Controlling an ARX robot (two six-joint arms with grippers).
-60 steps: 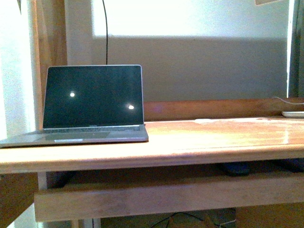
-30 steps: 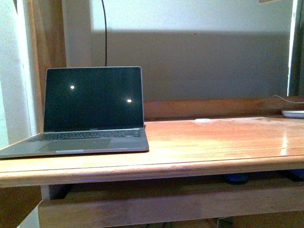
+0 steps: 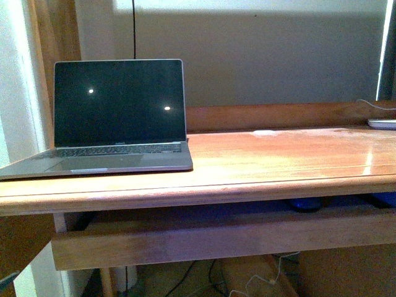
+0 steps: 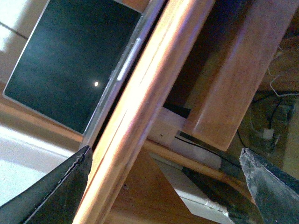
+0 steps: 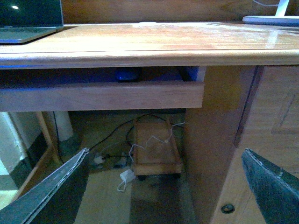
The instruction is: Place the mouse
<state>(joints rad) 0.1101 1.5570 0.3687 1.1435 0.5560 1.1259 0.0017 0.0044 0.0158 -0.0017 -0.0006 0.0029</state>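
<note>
The mouse (image 3: 306,203) shows as a small dark oval on the pull-out shelf (image 3: 204,238) under the desk top, half hidden behind the shelf's front board. In the right wrist view the mouse (image 5: 127,74) lies in the shadowed slot, far ahead of my right gripper (image 5: 163,191). That gripper is open and empty, low in front of the desk. My left gripper (image 4: 163,191) is open too, with nothing in it, just below the desk's front edge (image 4: 140,116) near the laptop (image 4: 70,65).
An open laptop (image 3: 117,117) with a dark screen stands on the left of the wooden desk (image 3: 278,161). A white object (image 3: 382,124) lies at the far right. Under the desk are a small wooden cart (image 5: 156,144), cables and a white adapter (image 5: 127,176).
The front view has shifted: laptop and desk now sit higher in the picture and more of the space beneath the desk shows. Nothing on the desk has moved.
</note>
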